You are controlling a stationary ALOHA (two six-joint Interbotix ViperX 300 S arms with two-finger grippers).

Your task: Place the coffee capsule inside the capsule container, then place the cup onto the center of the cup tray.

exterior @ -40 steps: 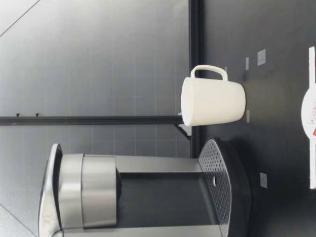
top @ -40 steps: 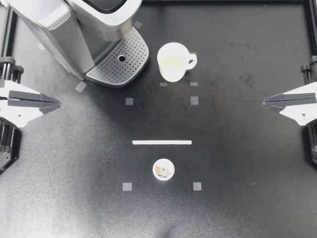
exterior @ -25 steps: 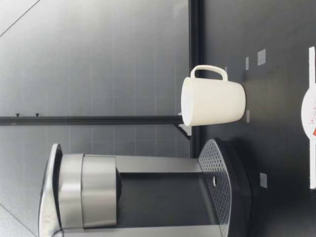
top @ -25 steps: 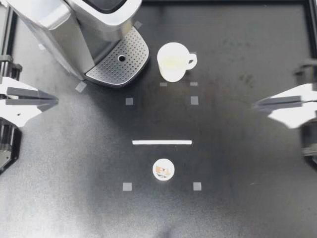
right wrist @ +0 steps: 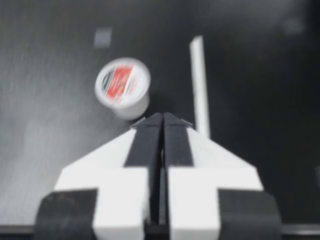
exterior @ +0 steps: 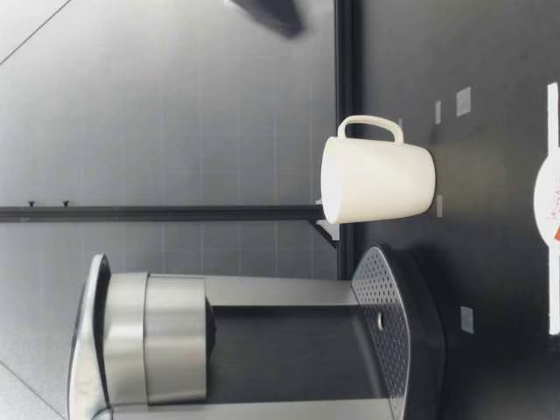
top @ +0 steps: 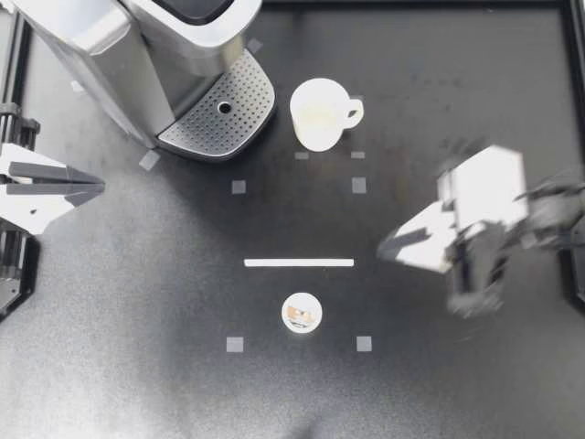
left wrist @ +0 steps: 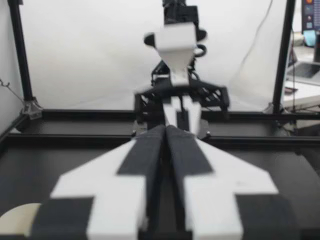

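The coffee capsule (top: pixel 301 313), a small white pod with a printed lid, sits on the black table below a white strip (top: pixel 299 262). The cream cup (top: pixel 320 113) stands upright beside the coffee machine's perforated cup tray (top: pixel 219 114). My right gripper (top: pixel 382 249) is blurred and shut, up and to the right of the capsule. In the right wrist view the capsule (right wrist: pixel 122 85) lies just ahead of the shut right gripper (right wrist: pixel 162 116), slightly to one side. My left gripper (top: pixel 101 187) rests shut at the left edge. It holds nothing (left wrist: pixel 166 131).
The silver coffee machine (top: pixel 137 46) fills the back left corner. Small grey tape squares (top: pixel 235 344) mark the table. In the low view the cup (exterior: pixel 376 179) stands beside the machine (exterior: pixel 175 341), with a blurred dark arm part (exterior: pixel 267 13) high above the table.
My right arm has swung in from the right edge toward the middle of the table, pointing down at the capsule. The left arm, cup and capsule have stayed put.
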